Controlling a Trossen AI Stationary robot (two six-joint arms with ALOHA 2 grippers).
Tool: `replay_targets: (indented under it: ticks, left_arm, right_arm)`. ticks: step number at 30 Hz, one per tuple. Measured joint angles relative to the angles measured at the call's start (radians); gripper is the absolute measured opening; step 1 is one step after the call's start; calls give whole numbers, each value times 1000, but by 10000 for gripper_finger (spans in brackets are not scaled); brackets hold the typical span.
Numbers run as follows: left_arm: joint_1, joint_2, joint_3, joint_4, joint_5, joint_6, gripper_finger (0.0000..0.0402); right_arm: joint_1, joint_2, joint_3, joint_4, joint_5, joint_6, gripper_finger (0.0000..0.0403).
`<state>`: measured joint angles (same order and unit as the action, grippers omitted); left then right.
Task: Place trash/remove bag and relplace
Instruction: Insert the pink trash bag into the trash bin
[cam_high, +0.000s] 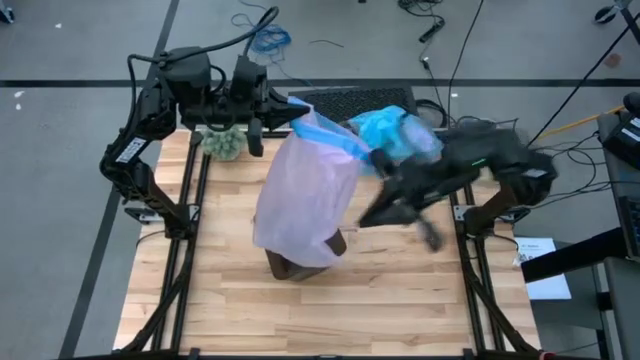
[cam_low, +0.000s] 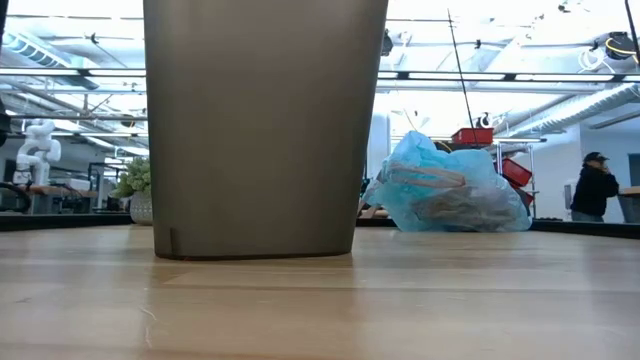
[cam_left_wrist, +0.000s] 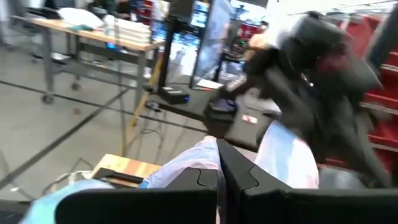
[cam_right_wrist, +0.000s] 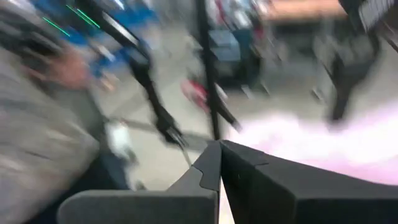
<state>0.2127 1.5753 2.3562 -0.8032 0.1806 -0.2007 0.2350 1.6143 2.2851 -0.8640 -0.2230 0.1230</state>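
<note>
High view gives us the layout: the pink bag (cam_high: 300, 200) hangs draped over the brown bin (cam_high: 305, 262), lifted at its blue rim by the left gripper (cam_high: 296, 112), which is at the far edge of the table. Left wrist view shows that gripper's jaws pressed together with thin pink film pinched between them, so we call it clamped on the pink bag.

Right gripper (cam_high: 432, 238) is swinging in mid-air on the far side of the bin from the left jaws, blurred. Right wrist view shows its jaws together, pink film spread just beyond the tips; we see nothing held in them.

The light-blue bag (cam_high: 395, 132), already filled and lumpy, lies on the table just beside the left jaws' pinch point and behind the right arm. Low view confirms it rests on the table past the bin (cam_low: 262, 130), and shows no liner reaching the bin's lower walls. A green potted plant (cam_high: 224, 143) sits by the left arm, not part of the job.

We judge the step in hand as fitting the replacement liner.

Risks from here:
- only one rim corner is pinched, so the film could slip or tear under pull
- the fast right arm may snag the liner, or knock the bin over
- liner may bunch on one side and miss the bin mouth
</note>
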Motion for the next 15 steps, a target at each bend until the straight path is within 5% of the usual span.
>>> replay_targets:
  ticks: [3,9,15]
  left_arm:
    - [0,7,0,3,-49,0,0]
    - [0,20,0,2,-135,34,0]
    - [0,30,0,9,-164,46,0]
  right_arm:
    - [-2,63,-6,-67,87,-20,0]
    - [4,128,-2,92,-68,-63,0]
    - [-1,125,-4,211,-16,-48,0]
